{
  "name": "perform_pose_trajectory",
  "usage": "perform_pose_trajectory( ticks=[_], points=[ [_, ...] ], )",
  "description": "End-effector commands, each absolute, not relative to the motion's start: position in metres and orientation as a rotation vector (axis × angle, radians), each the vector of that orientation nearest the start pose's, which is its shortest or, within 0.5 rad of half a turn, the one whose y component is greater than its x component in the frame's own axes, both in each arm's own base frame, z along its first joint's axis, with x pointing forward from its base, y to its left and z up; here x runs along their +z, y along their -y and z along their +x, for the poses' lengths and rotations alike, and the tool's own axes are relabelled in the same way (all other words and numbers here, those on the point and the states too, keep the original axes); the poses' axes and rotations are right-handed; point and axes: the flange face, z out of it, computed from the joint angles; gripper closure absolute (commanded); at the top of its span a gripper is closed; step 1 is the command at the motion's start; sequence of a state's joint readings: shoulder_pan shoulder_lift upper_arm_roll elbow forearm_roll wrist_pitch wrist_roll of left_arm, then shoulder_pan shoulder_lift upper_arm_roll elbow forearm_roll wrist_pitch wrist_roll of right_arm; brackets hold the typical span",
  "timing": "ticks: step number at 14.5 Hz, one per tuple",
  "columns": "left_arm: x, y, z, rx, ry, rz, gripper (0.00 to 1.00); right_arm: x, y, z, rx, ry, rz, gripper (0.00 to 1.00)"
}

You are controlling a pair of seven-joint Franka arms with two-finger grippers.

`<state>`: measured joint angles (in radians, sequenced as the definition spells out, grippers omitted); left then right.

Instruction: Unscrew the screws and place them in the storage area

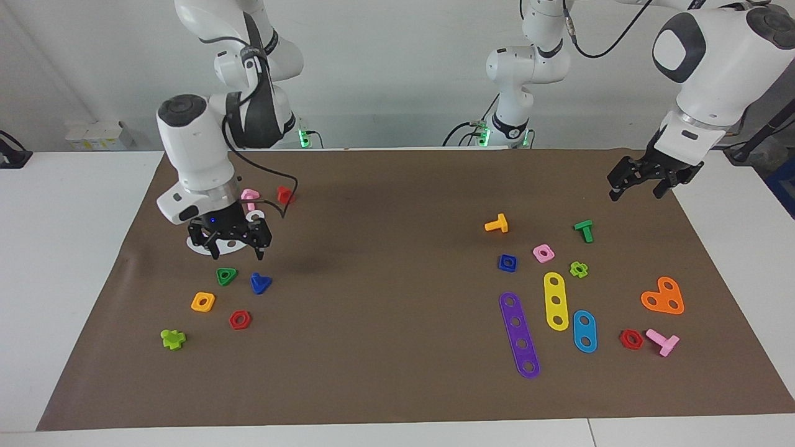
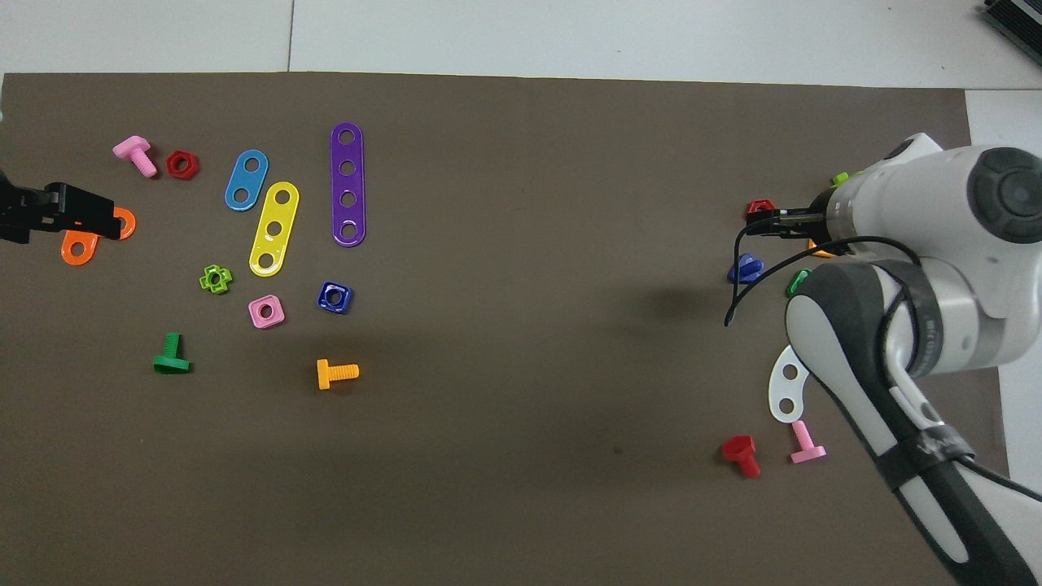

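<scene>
Facing view: blue screw (image 1: 260, 283) just beside right fingers (image 1: 260, 247), seemingly apart.

The brown mat (image 1: 385, 335) lies bare through the frame's centre, a wide open lane. Lower left, the blue screw (image 1: 260, 283) is hemmed by a green triangular nut (image 1: 227, 276) and a red hex nut (image 1: 240, 320); loose strips and bolts clutter the right.

Purple four-hole strip (image 1: 519, 335), yellow strip (image 1: 556, 301), blue strip (image 1: 584, 331) lying side by side toward left arm's end. Orange heart plate (image 1: 663, 297) sitting near red nut (image 1: 631, 339) and pink bolt (image 1: 663, 341). Blue square nut (image 1: 507, 263) resting beside pink nut (image 1: 543, 252).
</scene>
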<state>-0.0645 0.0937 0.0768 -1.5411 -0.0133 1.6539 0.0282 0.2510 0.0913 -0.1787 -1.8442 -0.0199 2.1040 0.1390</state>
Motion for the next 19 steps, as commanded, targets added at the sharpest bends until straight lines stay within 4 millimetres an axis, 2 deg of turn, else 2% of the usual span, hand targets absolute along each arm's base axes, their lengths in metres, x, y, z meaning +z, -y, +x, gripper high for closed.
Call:
perform_pose_trajectory(
  ticks=[1,3,6,9,14,15,19],
  points=[
    [0.594,-0.006,0.581,-0.03,-0.039,-3.153,0.0,0.549,-0.025,0.582,-0.194,-0.178,-3.119,0.0],
    [0.594,-0.006,0.581,-0.03,-0.039,-3.153,0.0,0.589,-0.011,0.563,-0.094,-0.21,-3.118,0.0],
    [0.594,-0.007,0.581,-0.03,-0.037,-3.153,0.0,0.623,0.014,0.535,0.007,-0.222,-3.115,0.0],
    [0.594,-0.007,0.581,-0.03,-0.037,-3.153,0.0,0.627,0.014,0.522,0.065,-0.18,-3.117,0.0],
    [0.594,-0.006,0.581,-0.032,-0.039,-3.153,0.0,0.629,0.005,0.527,0.052,-0.141,-3.135,0.0],
    [0.594,-0.007,0.581,-0.032,-0.037,-3.153,0.0,0.636,0.006,0.529,0.036,-0.146,-3.131,0.0],
    [0.594,-0.007,0.581,-0.03,-0.037,-3.153,0.0,0.634,0.003,0.528,0.036,-0.095,-3.128,0.0]
  ],
)
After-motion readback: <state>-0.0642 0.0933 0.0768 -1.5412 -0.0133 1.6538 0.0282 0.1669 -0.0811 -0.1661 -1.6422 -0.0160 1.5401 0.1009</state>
